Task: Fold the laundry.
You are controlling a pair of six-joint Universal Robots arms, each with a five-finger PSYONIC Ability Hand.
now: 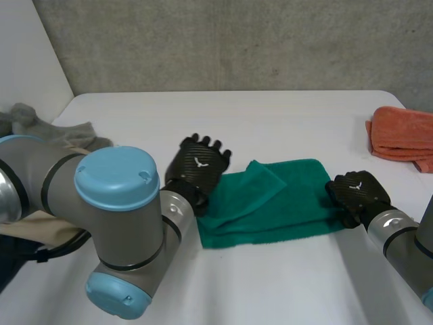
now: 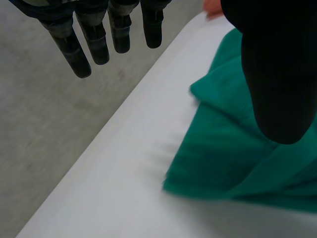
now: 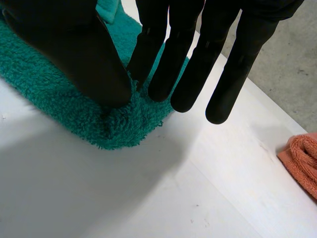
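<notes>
A robotics lab, by the look of it: a plain white counter (image 1: pixel 284 122) against a raw grey concrete wall (image 1: pixel 237 40), two grey, blue-capped machine arms, the left arm (image 1: pixel 115 203) and right arm (image 1: pixel 406 244), over a green towel (image 1: pixel 284 203), and an orange towel (image 1: pixel 406 135) at the counter's right edge.

The green towel (image 3: pixel 64 114) is showing a thick, fuzzy terry pile, matt all over. The orange towel (image 3: pixel 302 158) is looking loopy and soft as well. The table (image 1: pixel 270 115) is lying smooth and matt white. The left hand (image 1: pixel 197 166) is catching light on a woven, slightly glossy shell. The arm cap (image 1: pixel 118 177) is gleaming like smooth plastic, and the wall (image 1: pixel 237 40) is standing rough like concrete.
</notes>
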